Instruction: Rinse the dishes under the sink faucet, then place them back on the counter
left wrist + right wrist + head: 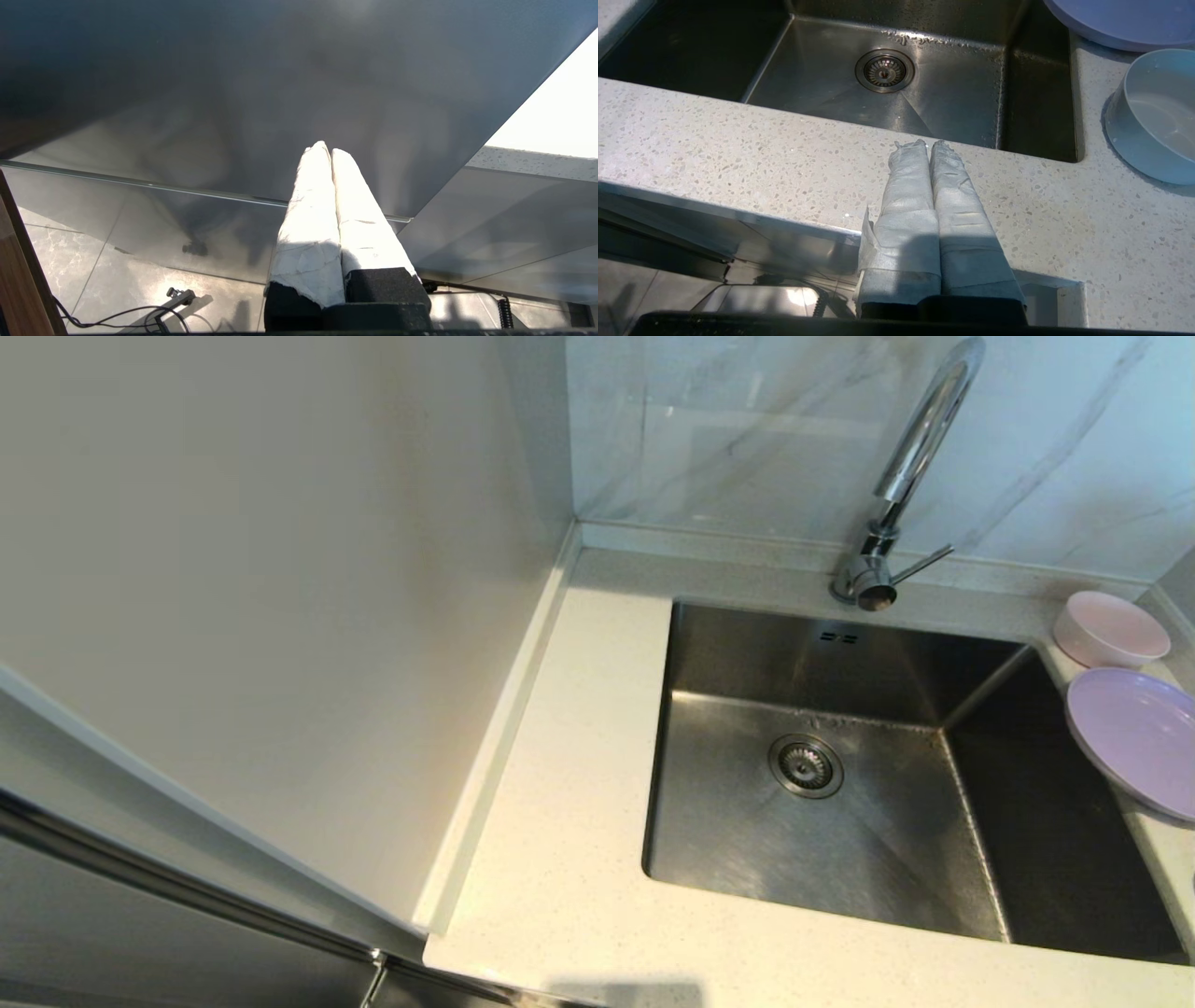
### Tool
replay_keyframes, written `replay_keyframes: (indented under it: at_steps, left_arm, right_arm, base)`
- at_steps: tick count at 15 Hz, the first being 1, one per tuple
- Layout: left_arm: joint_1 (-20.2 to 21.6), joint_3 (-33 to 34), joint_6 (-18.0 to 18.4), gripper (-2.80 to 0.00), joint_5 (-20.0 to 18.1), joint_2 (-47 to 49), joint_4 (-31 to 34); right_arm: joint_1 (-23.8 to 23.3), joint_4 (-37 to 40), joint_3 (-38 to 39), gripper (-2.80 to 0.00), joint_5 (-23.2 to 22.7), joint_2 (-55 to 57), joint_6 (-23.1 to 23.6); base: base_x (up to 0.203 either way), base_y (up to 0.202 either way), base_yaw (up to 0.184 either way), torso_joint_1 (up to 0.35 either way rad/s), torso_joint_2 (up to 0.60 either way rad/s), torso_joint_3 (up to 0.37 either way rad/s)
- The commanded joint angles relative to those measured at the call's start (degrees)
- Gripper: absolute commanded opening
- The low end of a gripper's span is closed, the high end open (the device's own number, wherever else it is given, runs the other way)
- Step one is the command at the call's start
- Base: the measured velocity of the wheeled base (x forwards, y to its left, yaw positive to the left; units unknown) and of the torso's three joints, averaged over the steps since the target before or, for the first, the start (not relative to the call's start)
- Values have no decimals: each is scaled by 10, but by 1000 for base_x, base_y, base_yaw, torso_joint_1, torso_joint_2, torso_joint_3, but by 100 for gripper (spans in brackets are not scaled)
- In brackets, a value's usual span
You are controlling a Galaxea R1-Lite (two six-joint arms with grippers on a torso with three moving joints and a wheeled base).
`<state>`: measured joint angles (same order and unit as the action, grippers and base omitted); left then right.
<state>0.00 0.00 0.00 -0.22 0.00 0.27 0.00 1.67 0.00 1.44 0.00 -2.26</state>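
On the counter (pixel 579 784) right of the sink (pixel 845 639) sit a pale pink bowl (pixel 1111 628) and, nearer me, a lavender plate (pixel 1134 737) overhanging the basin rim. The chrome faucet (pixel 910 476) rises behind the empty sink. In the right wrist view a light blue bowl (pixel 1153 116) stands on the counter beside the lavender plate (pixel 1125 18). My right gripper (pixel 929 144) is shut and empty, low over the counter's front edge. My left gripper (pixel 325 150) is shut and empty, below counter height before a dark glossy cabinet front. Neither gripper shows in the head view.
A cream wall panel (pixel 280 569) closes off the counter's left side. Grey-veined marble (pixel 747 429) backs the sink. The drain strainer (pixel 806 765) lies in the basin floor. In the left wrist view, cables (pixel 121 317) lie on the tiled floor.
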Motion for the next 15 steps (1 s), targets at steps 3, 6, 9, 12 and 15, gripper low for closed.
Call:
replay_keyframes:
  at_steps: [3,6,9,12,15]
  left_arm:
    - [0,0,0,-280,0,0,0]
    - [0,0,0,-280,0,0,0]
    - [0,0,0,-280,0,0,0]
    - [0,0,0,-280,0,0,0]
    - [0,0,0,-280,0,0,0]
  right_arm:
    - [0,-1,4,-280,1,1,-1]
    - [0,-2,4,-280,1,1,-1]
    - [0,-1,4,-280,1,1,0]
    - [0,-1,4,-280,1,1,-1]
    - [0,0,4,-280,1,1,0]
  base:
    - [0,0,0,0,0,0]
    - [0,0,0,0,0,0]
    - [0,0,0,0,0,0]
    - [0,0,0,0,0,0]
    - [0,0,0,0,0,0]
